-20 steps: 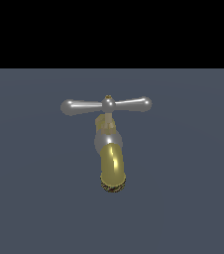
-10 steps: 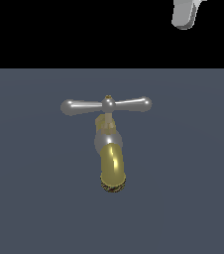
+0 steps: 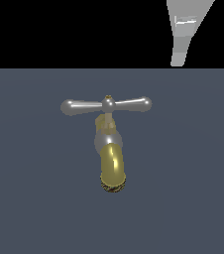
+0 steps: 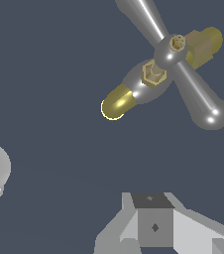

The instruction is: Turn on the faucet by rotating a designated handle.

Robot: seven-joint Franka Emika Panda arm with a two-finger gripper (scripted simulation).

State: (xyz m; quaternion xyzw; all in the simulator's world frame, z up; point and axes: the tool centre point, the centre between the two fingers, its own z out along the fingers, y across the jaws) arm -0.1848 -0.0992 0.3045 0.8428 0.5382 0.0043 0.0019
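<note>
A small faucet with a curved, shiny gold-brass spout, a silver collar and a thin brass stem is seen standing out from a flat dark slate-grey surface, near the middle of the exterior view. Across its top lies the slim chrome crossbar handle, two tapered arms ending in rounded bulbs and joined at a central ball hub; the bar is held roughly level, one bulb towards the exterior view's left, the other towards its right. The spout's mouth is turned down and towards the camera.

At the upper edge, on the exterior view's right, a pale grey tapering finger of the gripper is caught against the black background, well apart from the handle and above it. Nothing is touched or held by it. In the wrist view the handle and spout are seen from above, with a grey part of the gripper in the foreground. How far the fingers are parted cannot be told.
</note>
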